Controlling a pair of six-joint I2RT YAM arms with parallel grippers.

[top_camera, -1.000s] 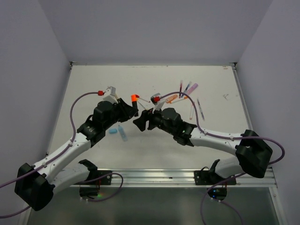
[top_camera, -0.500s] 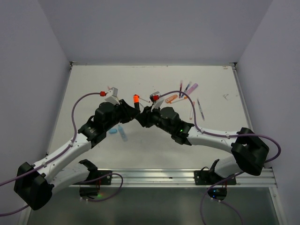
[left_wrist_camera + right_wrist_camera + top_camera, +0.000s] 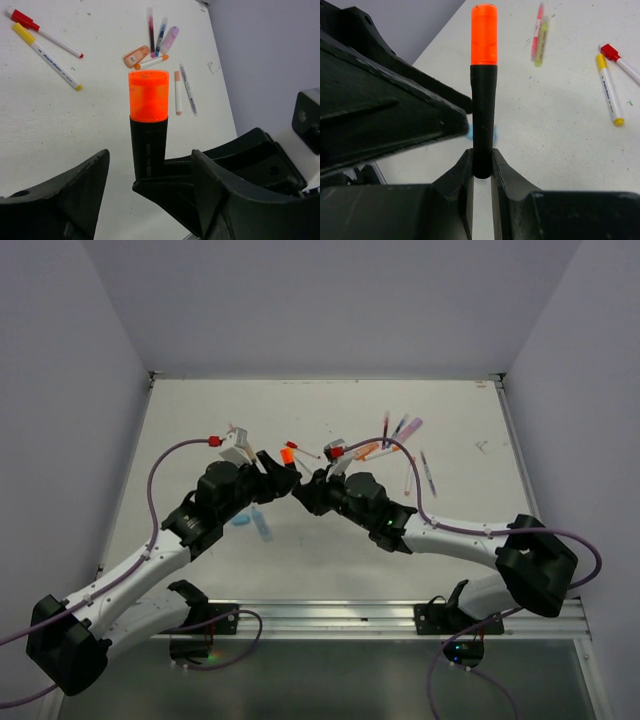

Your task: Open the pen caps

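The left gripper [image 3: 150, 157] has its jaws wide apart and grips nothing. A black highlighter [image 3: 149, 145] rises between them, about midway. It touches neither finger. The orange cap [image 3: 148, 95] sits on the highlighter's upper end, above both fingertips.

Ahead of this gripper and off to its left, two markers lie side by side on the worktop [image 3: 60, 115]. One has a red cap [image 3: 22, 19] and the other a yellow cap [image 3: 21, 31]. Straight ahead, beyond the orange cap, lies a loose cluster: a stubby orange highlighter [image 3: 136, 56], a pink pen [image 3: 150, 25], a blue pen [image 3: 161, 32], a purple highlighter [image 3: 170, 39] and a few thin pens. Behind the gripper, under its wrist, a light blue highlighter [image 3: 242, 520] lies on the worktop.

The right gripper [image 3: 481, 162] is clamped on the lower end of the black barrel, one finger pressed to each side. It holds the barrel upright, so the orange cap stands well above its fingertips. The left gripper's black bulk sits just beside the barrel on this gripper's left. From above, the two grippers meet tip to tip near the middle of the worktop.
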